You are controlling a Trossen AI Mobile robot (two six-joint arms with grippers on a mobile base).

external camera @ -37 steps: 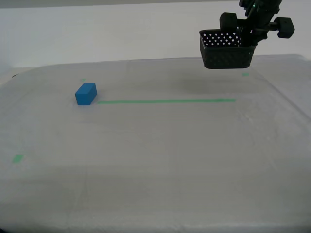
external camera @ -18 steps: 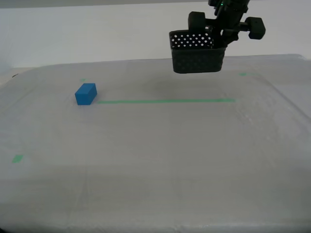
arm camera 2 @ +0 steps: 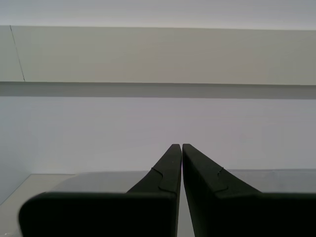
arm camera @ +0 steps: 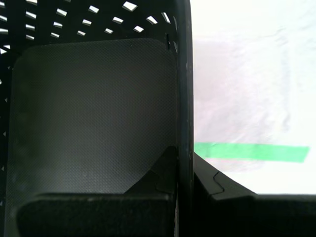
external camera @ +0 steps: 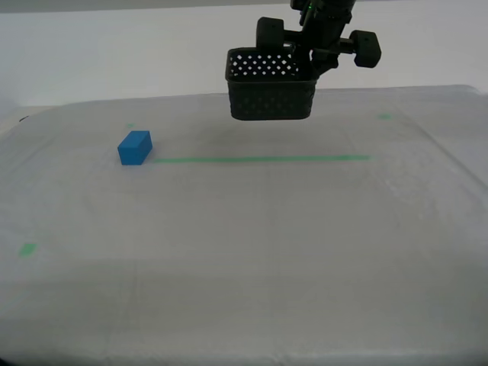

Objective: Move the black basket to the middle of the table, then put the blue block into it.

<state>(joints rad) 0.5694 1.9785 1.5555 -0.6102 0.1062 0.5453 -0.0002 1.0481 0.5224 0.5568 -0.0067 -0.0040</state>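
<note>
Exterior view: black basket (external camera: 271, 90) empty, aloft.

Plain white wall (external camera: 114, 53) behind, far side; pale horizontal band (arm camera 2: 158, 54) higher up; soft, even light.

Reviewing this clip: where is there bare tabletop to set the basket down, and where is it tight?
The table is bare nearly everywhere: the whole near half below the green tape line, and the strip beyond it under the black basket that my first gripper carries in the air. Only the tape's end at the exterior view's left is occupied, by the blue block.
</note>
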